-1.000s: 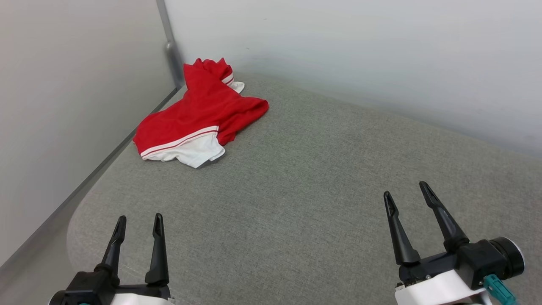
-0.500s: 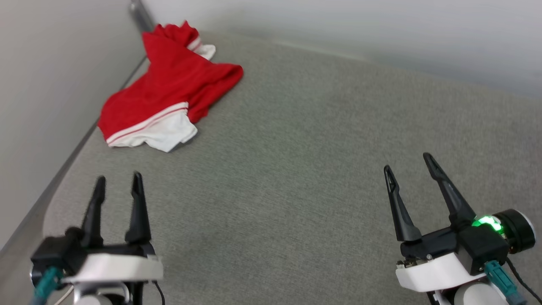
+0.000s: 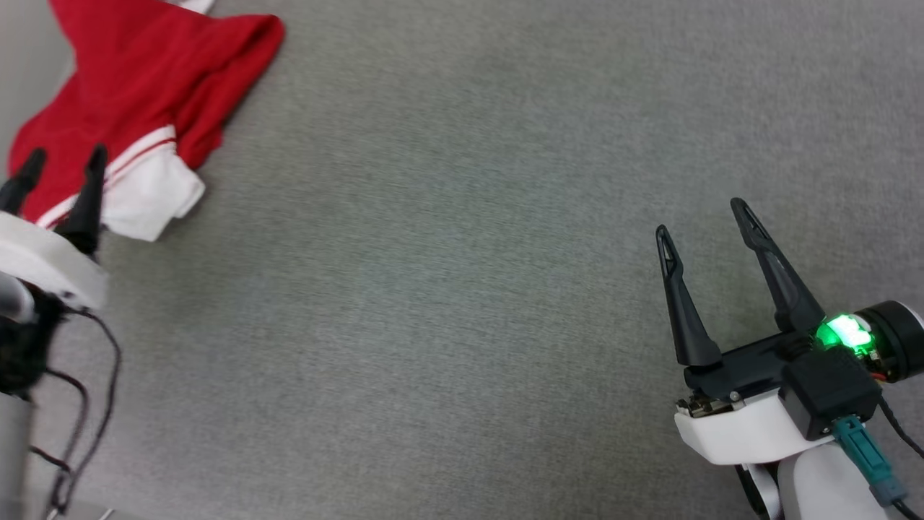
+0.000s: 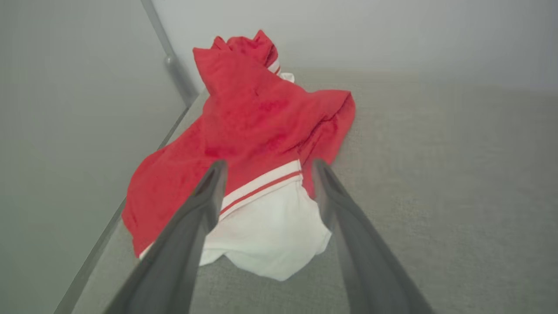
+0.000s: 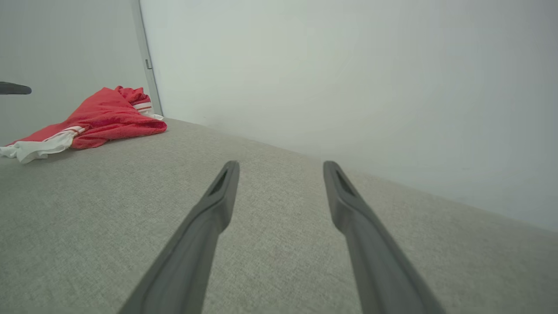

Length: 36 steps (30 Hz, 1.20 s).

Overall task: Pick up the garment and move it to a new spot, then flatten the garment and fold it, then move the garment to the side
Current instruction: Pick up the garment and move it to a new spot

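**ITEM: ONE JERSEY T-SHIRT, CRUMPLED, AWAITING PICK-UP**

**Location.** The garment (image 3: 144, 79) lies in a heap at the far left of a grey fabric surface (image 3: 462, 289), close against the left wall and near the corner post (image 4: 174, 74). It is well apart from the bare middle and right of the surface.

**Condition.** Red body, rumpled and folded over itself. One white sleeve (image 4: 270, 231) spills toward the near side, and a red-and-white stripe trim (image 4: 261, 185) runs where the sleeve meets the body. No lettering is visible as it lies.

**Left gripper** (image 3: 65, 155). Jaws spread wide with nothing between them. It is aimed at the near sleeve, and in the left wrist view its fingers frame the stripe trim. It looks to be short of the cloth, though contact cannot be ruled out.

**Right gripper** (image 3: 700, 217). Jaws spread wide and empty, over bare surface at the near right, far from the garment.

**Handling, as judged.** Light, soft and limp, not fragile. It should sag and trail when lifted rather than hold its shape. A thin single layer may slip from narrow fingers.

**Suggested hold.** The trimmed seam above the near sleeve, where the cloth is doubled and thicker. A pinch there should gather enough material to carry the whole shirt clear of the wall.
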Motion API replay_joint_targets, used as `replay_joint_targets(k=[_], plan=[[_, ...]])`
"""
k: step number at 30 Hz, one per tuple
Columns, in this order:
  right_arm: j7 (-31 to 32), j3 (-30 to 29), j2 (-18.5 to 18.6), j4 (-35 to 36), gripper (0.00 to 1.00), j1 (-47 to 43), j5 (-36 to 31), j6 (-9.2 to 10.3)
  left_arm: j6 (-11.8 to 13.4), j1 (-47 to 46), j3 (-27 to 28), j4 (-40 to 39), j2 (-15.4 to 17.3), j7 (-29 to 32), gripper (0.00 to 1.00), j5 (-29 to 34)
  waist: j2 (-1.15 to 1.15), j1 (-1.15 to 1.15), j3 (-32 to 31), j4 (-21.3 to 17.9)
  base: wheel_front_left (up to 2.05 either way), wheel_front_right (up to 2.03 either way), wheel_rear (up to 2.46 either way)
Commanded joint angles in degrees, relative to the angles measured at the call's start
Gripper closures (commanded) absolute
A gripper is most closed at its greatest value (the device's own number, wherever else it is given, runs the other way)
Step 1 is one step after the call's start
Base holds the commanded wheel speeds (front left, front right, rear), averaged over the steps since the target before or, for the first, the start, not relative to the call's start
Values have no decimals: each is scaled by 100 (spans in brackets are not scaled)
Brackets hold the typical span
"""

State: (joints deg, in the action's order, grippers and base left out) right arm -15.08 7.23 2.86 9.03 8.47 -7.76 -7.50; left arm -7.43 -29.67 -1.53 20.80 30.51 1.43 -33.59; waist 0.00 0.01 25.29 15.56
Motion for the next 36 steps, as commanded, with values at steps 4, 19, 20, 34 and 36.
replay_joint_targets(k=[4, 19, 20, 34, 36], plan=[[-14, 67, 3, 95, 0, 155, -77, 2, 7, -588, -171, 460, 769, 1375, 0, -622, 0, -1, 595, -492, 0, 0, 0], [-14, 210, 3, 207, 0, 354, -24, 2, 0, -1300, -657, 942, 1820, 4150, 0, -2588, 0, -1, 1316, -1037, 0, 0, 0], [-14, 204, 3, 213, 0, 360, -27, 2, -1, -1280, -751, 959, 1811, 4251, 0, -2605, 0, -1, 1333, -1045, 0, 0, 0], [-14, 229, 3, 18, 0, 338, 123, 2, -8, -833, -1160, 498, 1824, 4310, 100, -3368, 0, -1, 830, -1040, 0, 0, 0], [-14, 249, 2, -36, 0, 316, 169, 2, -6, -736, -1201, 219, 1874, 4145, 100, -3473, 0, -1, 663, -1054, 0, 0, 0]])
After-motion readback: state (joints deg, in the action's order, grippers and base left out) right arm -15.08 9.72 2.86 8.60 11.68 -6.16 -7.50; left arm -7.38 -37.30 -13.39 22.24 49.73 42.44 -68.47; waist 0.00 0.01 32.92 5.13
